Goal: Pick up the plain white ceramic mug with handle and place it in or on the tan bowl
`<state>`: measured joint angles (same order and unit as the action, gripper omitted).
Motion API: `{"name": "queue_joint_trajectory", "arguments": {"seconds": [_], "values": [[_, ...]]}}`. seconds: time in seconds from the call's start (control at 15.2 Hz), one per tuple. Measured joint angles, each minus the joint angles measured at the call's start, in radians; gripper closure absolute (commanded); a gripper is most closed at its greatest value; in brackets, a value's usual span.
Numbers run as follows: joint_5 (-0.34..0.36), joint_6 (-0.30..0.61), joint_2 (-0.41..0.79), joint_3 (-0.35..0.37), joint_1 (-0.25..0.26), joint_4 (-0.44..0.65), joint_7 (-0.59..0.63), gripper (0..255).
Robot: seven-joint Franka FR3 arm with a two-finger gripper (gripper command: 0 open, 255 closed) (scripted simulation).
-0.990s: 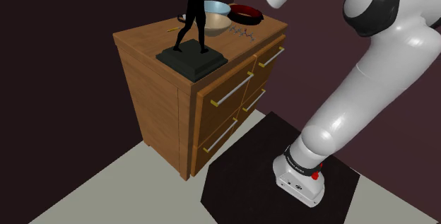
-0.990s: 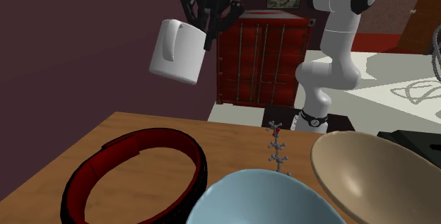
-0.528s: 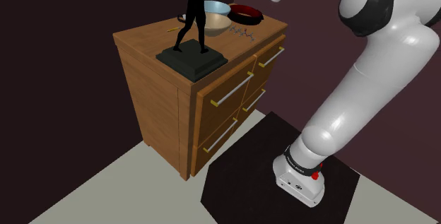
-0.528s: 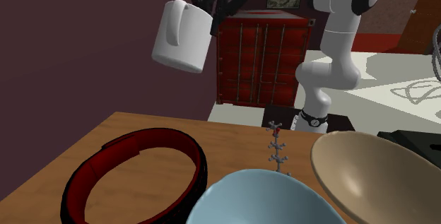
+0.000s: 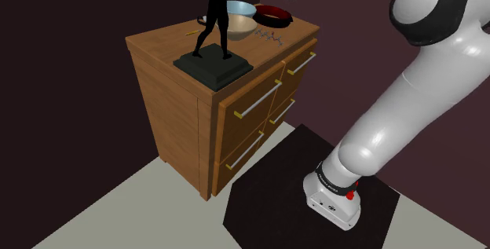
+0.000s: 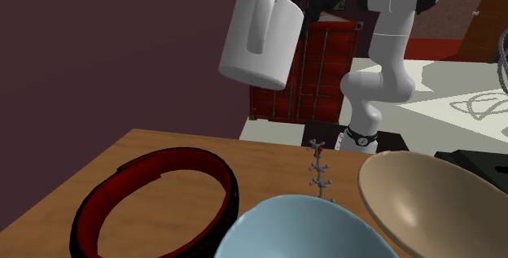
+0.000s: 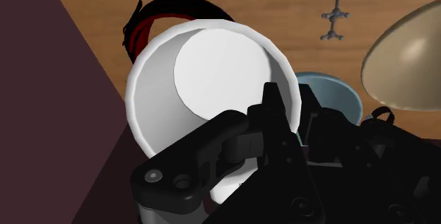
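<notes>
1. One white mug (image 6: 262, 37) hangs in the air, its rim pinched by the black gripper (image 7: 291, 113).
2. Two bowls sit below it on the dresser (image 5: 157, 47): the tan bowl (image 6: 431, 199) and a blue bowl (image 6: 301, 228).
3. One red ring (image 6: 155, 195) and one black statue (image 5: 216, 20) stand nearby.

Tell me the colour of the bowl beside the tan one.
The bowl is light blue, clearest in the second exterior view.

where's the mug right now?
The white mug hangs in the air, held by the gripper, high above the dresser top near the red-and-black ring, at the second exterior view's upper middle; the tan bowl sits lower right.
</notes>
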<state>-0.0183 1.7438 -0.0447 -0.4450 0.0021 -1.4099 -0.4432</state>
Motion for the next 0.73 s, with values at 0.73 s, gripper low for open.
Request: {"name": "queue_joint_trajectory", "arguments": {"seconds": [0.73], "values": [[0.095, -0.043, 0.008, 0.154, 0.125, 0.044, 0.275, 255]]}}
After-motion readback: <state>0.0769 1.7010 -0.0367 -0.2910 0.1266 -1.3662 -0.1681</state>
